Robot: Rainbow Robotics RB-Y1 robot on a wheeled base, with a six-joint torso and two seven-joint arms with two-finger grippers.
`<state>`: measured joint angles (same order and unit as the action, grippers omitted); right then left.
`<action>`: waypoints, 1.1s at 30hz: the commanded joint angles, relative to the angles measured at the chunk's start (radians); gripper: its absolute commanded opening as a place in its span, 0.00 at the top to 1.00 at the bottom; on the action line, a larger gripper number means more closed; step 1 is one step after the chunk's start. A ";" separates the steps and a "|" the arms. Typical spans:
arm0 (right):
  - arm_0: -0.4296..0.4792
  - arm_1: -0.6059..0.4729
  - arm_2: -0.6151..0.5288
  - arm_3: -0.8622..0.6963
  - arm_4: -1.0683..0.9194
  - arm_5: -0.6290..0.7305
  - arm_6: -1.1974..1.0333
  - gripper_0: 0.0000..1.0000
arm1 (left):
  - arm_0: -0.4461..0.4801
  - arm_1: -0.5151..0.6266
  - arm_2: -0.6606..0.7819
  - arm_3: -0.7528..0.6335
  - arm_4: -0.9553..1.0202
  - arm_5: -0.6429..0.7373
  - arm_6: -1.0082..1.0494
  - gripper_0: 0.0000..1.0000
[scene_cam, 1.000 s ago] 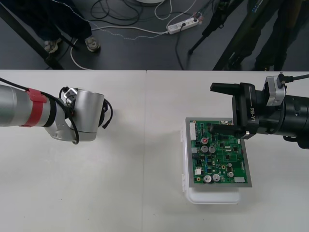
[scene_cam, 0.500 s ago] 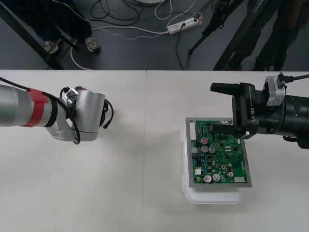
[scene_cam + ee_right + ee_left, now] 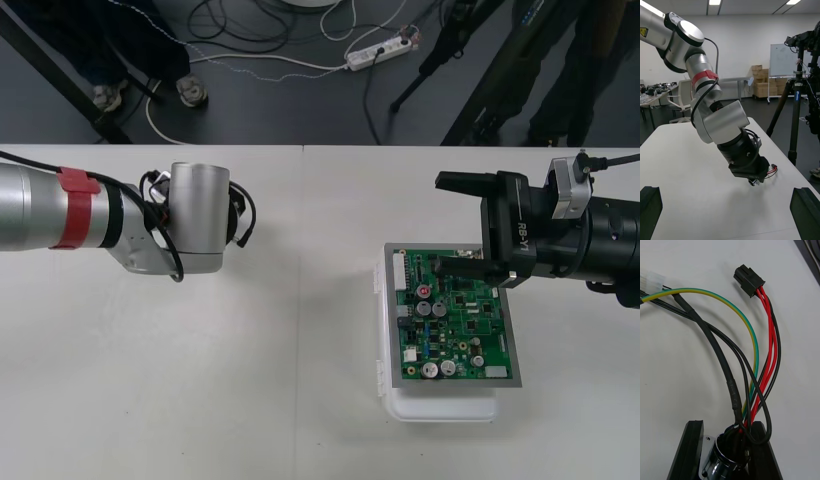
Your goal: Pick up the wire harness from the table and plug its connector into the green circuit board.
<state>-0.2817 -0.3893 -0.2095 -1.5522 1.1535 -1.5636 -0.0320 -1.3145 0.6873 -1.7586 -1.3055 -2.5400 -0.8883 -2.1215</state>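
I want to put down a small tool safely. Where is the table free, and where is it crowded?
Free: the table between the left gripper and the green circuit board, and its near left corner. Crowded: the board's far side by the open right gripper, and around the held harness.

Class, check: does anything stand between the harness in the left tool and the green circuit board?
Nothing visible does: bare table lies between the left tool, shut on the harness, and the green circuit board. The open right tool stands at the board's far edge.
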 commanded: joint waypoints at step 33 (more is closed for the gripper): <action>-0.025 -0.083 -0.018 0.006 -0.020 -0.007 0.041 0.00 | 0.009 0.314 0.691 -0.167 0.643 -0.159 -0.117 1.00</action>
<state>-0.2819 -0.4386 -0.2095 -1.5442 1.1499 -1.5636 -0.0319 -1.3108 0.9377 -1.1376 -1.4743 -1.9765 -1.0109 -2.1316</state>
